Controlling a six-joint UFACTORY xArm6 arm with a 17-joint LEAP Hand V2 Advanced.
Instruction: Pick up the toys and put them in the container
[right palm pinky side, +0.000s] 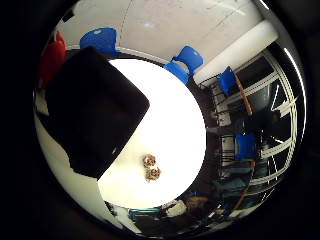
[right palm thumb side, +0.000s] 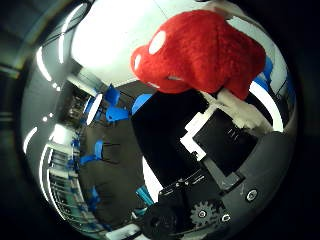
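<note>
In the right thumb side palm view a red plush toy (right palm thumb side: 195, 50) with a white spot fills the space close to the palm. My hand (right palm thumb side: 222, 140) of white and black parts is curled round it and holds it in the air. In the right little finger side palm view a black container (right palm pinky side: 95, 110) stands on the round white table (right palm pinky side: 180, 120), below the palm. A small brown toy (right palm pinky side: 151, 167) lies on the table beside the container.
Blue chairs (right palm pinky side: 186, 60) stand around the table, and more blue chairs (right palm thumb side: 110, 100) show on the floor in the thumb side view. The red toy in my hand shows behind the container. Desks and shelves (right palm pinky side: 250, 130) stand further off.
</note>
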